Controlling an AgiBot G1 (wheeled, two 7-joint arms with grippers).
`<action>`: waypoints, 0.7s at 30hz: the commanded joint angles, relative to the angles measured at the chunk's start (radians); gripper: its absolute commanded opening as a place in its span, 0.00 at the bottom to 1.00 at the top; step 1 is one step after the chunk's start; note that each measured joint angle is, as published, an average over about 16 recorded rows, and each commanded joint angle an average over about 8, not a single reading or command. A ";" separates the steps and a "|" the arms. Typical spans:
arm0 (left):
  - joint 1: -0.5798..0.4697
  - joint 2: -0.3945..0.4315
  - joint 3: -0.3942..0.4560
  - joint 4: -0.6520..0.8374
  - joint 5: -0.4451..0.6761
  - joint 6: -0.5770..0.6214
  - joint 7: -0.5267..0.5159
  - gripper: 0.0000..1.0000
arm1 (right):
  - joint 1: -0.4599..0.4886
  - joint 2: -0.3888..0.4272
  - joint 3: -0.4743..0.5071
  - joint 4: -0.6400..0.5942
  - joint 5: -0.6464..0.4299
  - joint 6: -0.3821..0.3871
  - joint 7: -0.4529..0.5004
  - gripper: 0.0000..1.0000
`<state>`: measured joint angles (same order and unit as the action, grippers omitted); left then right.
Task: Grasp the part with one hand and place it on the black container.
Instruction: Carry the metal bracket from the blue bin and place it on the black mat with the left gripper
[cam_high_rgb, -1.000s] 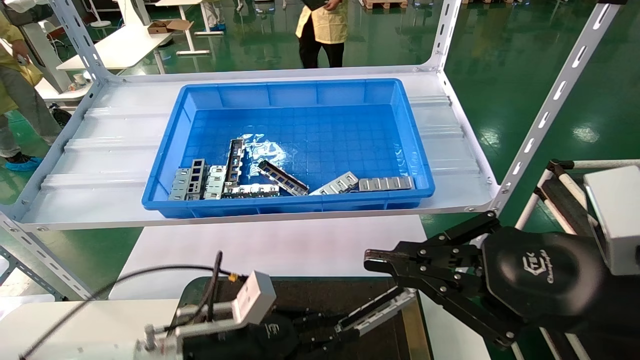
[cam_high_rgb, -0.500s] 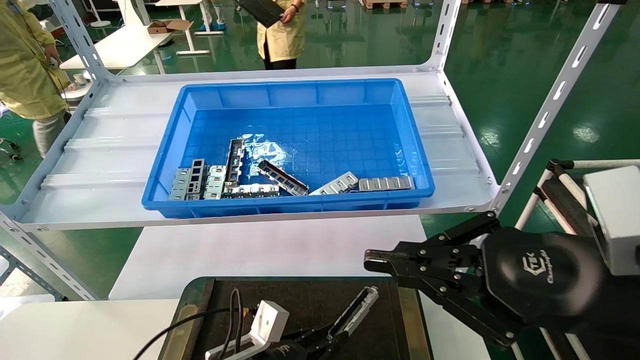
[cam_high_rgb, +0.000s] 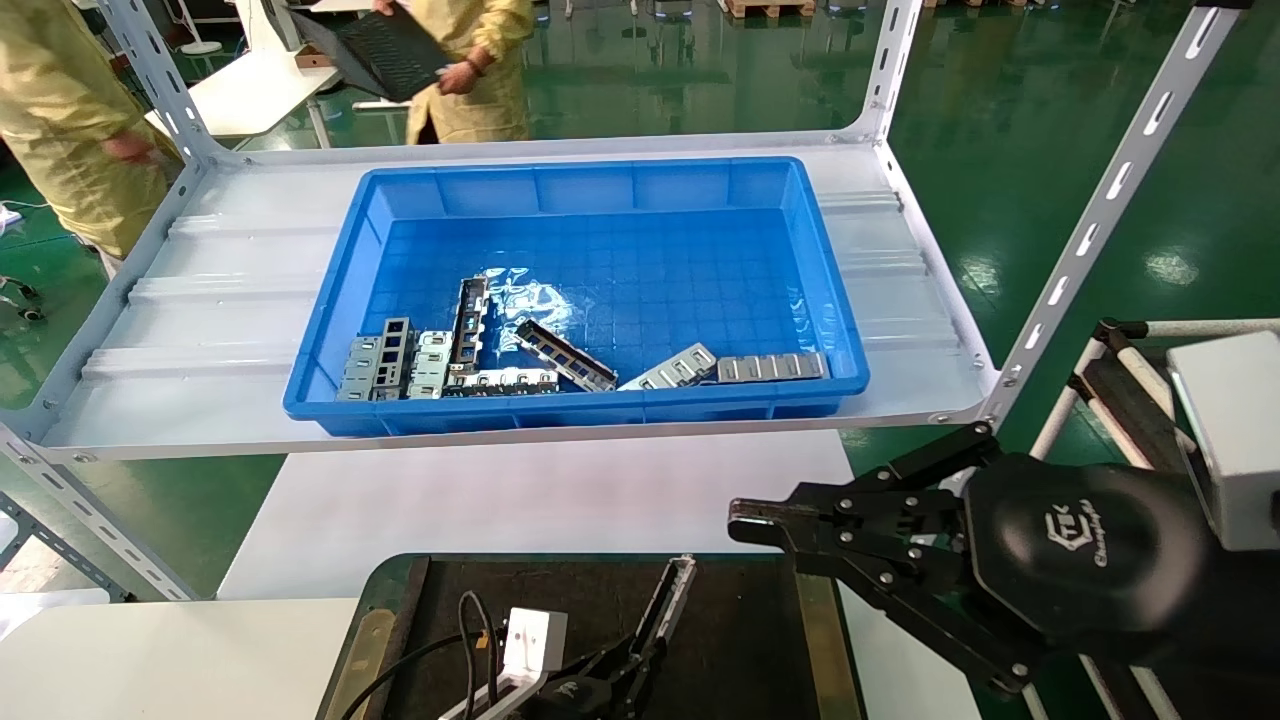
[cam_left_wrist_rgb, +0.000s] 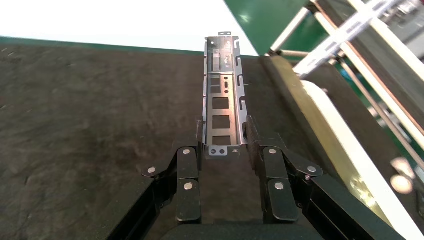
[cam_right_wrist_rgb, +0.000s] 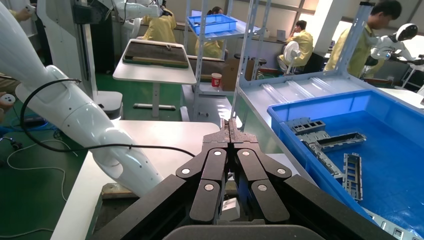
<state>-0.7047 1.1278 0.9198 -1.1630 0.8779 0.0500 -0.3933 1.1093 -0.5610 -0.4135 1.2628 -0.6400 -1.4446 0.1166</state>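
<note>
The part (cam_left_wrist_rgb: 223, 107) is a narrow silver-grey channel with a row of rectangular cut-outs, and it sits over the black container (cam_high_rgb: 740, 640), pointing away from the robot toward the tray's far edge. The left gripper (cam_left_wrist_rgb: 223, 145) holds it by its near end: the two black fingers (cam_left_wrist_rgb: 187, 165) are closed in against the channel's side walls, with the rest of the part reaching out beyond the fingertips. Whether the part's underside touches the dark mat or is just above it cannot be told. In the head view the part (cam_high_rgb: 668, 600) shows as a thin strip near the middle of the tray, with the left gripper (cam_high_rgb: 630, 665) low at the bottom edge, a small white box and a black cable just behind it.

The black container has a brass-coloured strip (cam_high_rgb: 815, 640) along its right side and another on its left; it lies on a white table (cam_high_rgb: 520, 500).

The right gripper (cam_high_rgb: 745, 520) hangs off to the right of the tray, above the table's corner, its fingertips pressed together with nothing between them.

Beyond the table, on a white metal shelf (cam_high_rgb: 200, 330), stands a blue bin (cam_high_rgb: 590, 190) holding more silver parts (cam_high_rgb: 460, 360) heaped along its near wall. People in yellow coats (cam_high_rgb: 60, 100) stand behind the shelf on the green floor.
</note>
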 joint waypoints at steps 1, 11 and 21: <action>0.003 0.017 0.005 0.009 -0.004 -0.039 -0.009 0.00 | 0.000 0.000 0.000 0.000 0.000 0.000 0.000 0.00; 0.009 0.073 0.019 0.025 -0.032 -0.150 -0.029 0.00 | 0.000 0.000 0.000 0.000 0.000 0.000 0.000 0.00; 0.025 0.100 0.046 0.004 -0.075 -0.257 -0.033 0.00 | 0.000 0.000 0.000 0.000 0.000 0.000 0.000 0.00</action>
<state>-0.6810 1.2248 0.9669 -1.1608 0.8008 -0.2037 -0.4256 1.1093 -0.5610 -0.4136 1.2628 -0.6399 -1.4446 0.1165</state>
